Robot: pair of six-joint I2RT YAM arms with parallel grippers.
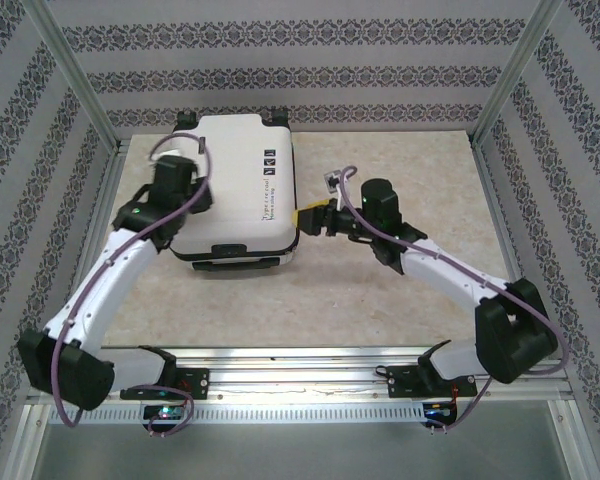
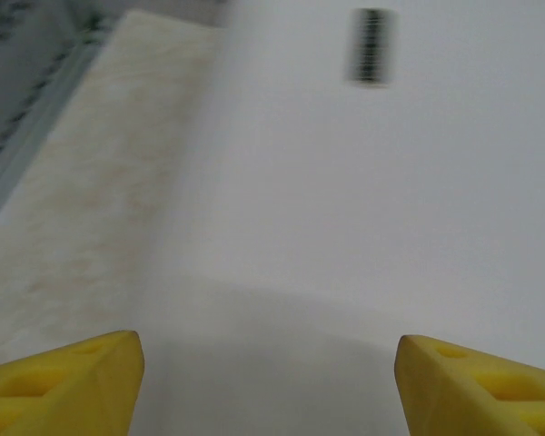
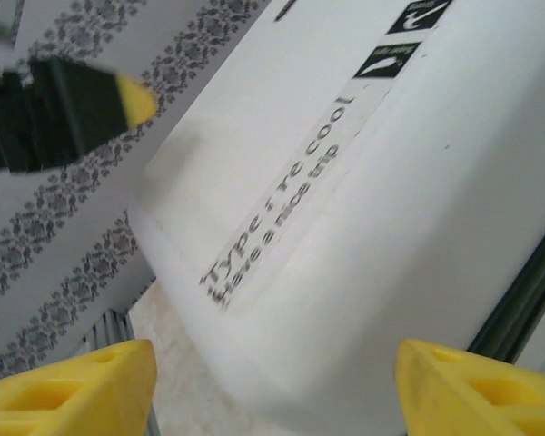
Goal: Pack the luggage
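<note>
Just ahead of my right gripper [image 3: 272, 372] lies the closed luggage [image 1: 235, 185], its long axis crosswise to my approach. My left gripper [image 2: 268, 363] hangs above its opposite side, equally near. Both jaws stand released, holding nothing.

The small white hard-shell suitcase with rounded corners [image 1: 235, 175] lies flat and closed, far and left of centre on the beige table [image 1: 380, 290]. Its black caster wheels [image 1: 277, 115] face the far side. Printed lettering [image 1: 268, 195] and small black logo marks run along its right side.
</note>
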